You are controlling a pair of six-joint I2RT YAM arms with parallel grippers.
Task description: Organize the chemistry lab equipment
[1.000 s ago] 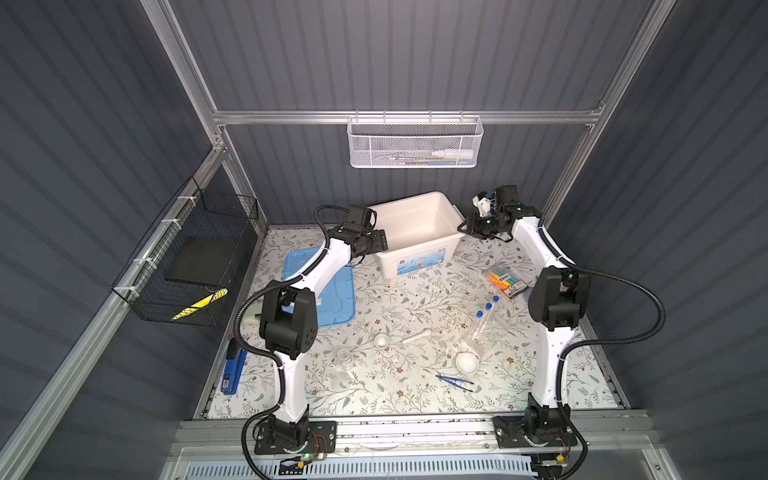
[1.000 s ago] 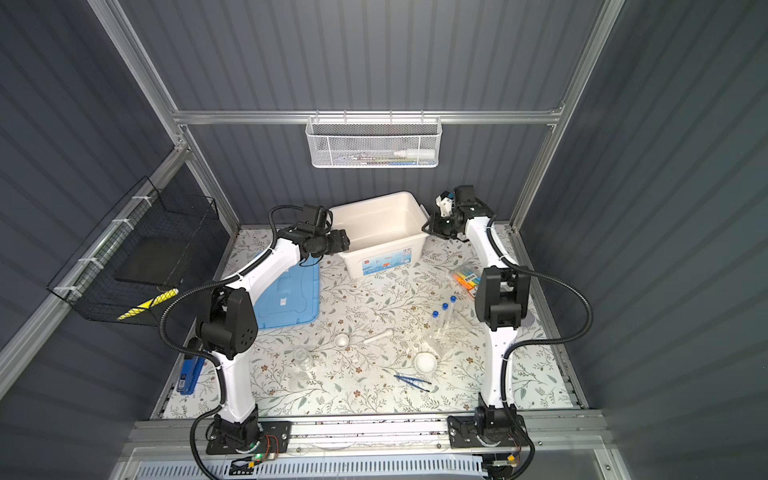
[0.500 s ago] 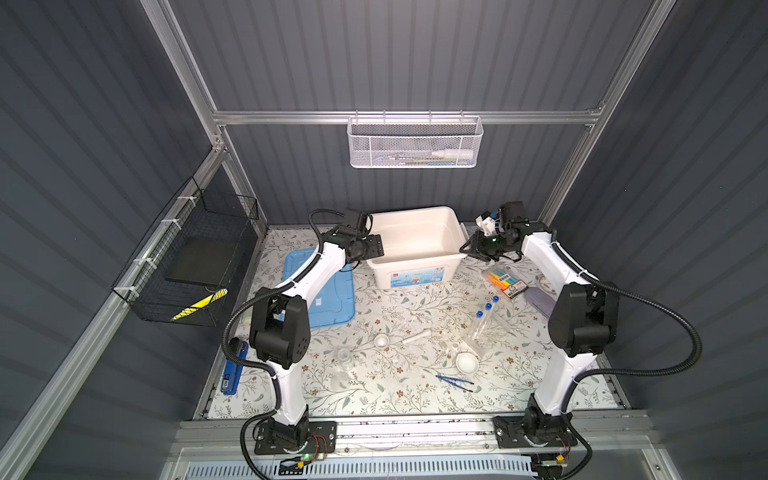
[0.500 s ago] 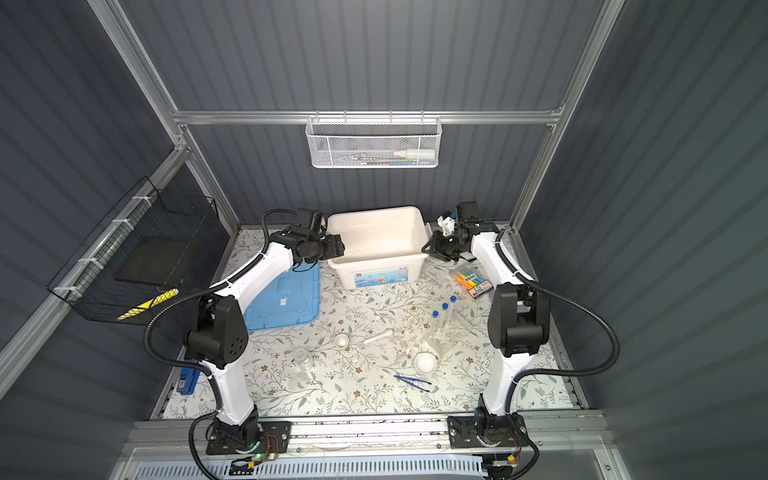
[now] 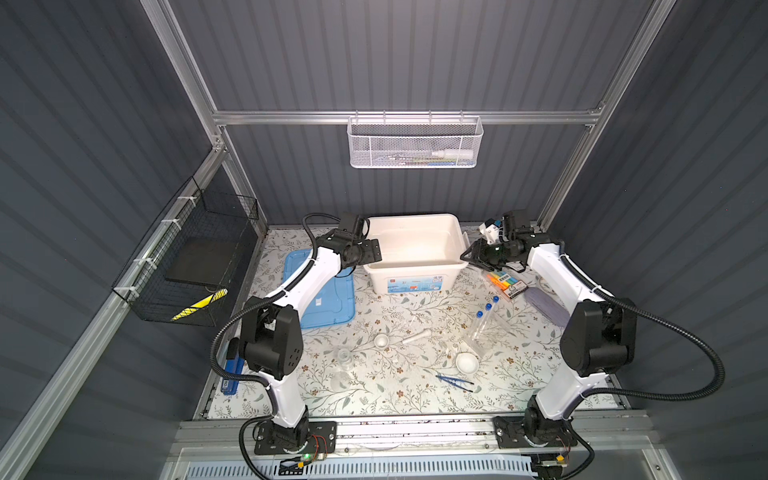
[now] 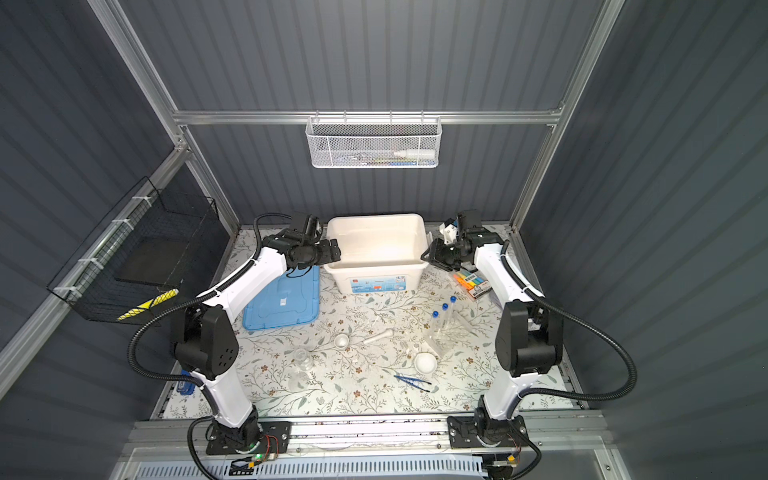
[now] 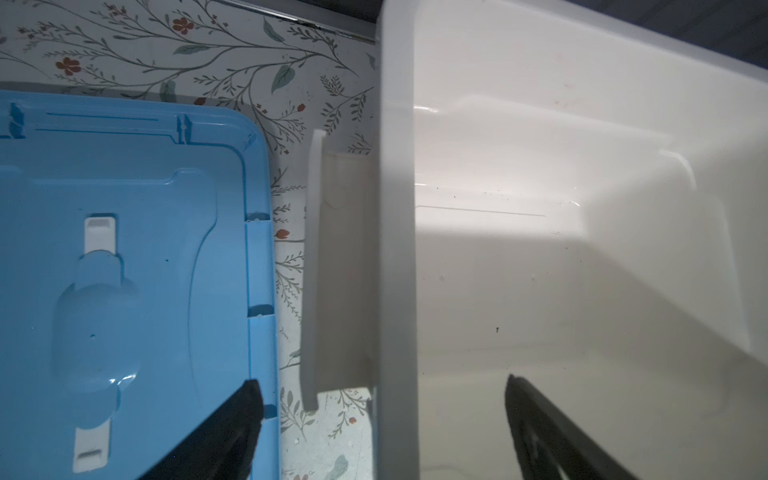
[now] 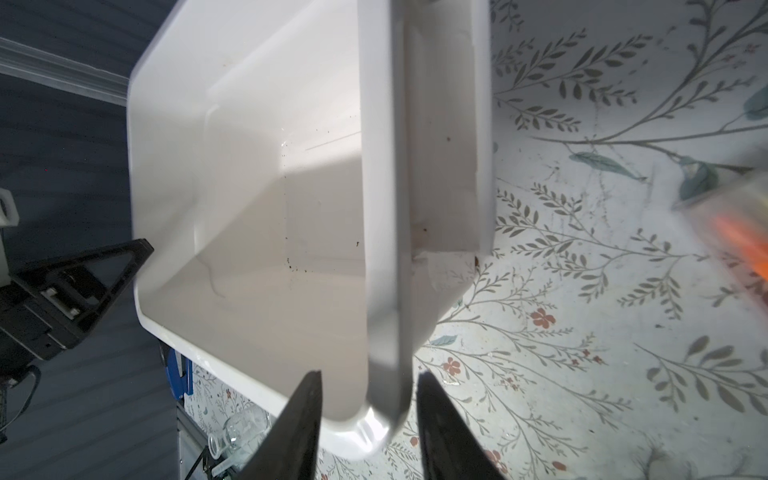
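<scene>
The floral tabletop (image 5: 395, 392) carries an uncovered white bin (image 5: 415, 274) at the middle of its far edge. The bin's blue lid (image 5: 328, 299) lies flat just beside it toward the left edge. The left gripper (image 5: 371, 252) hovers over the bin's left rim with its fingers spread wide, one above the lid and one inside the bin, touching neither. The right gripper (image 8: 368, 374) straddles the bin's right rim with its jaws parted, and a gap shows on the inner side. A pack of coloured markers (image 5: 507, 284) lies near the far right corner. A blue-and-black stapler (image 5: 232, 370) lies just inside the left edge. Right of centre stands the clear plastic rack (image 5: 484, 334), with three clear blue-capped tubes (image 5: 488, 306) slotted in it at a tilt. One small white dish (image 5: 466, 363) sits just beside the rack toward the front edge, the other (image 5: 380, 340) at the centre, with the white pestle (image 5: 417, 336) between them. The dark blue tweezers (image 5: 455, 380) lie near the front edge, and the small clear glassware (image 5: 344, 357) sits left of centre.
</scene>
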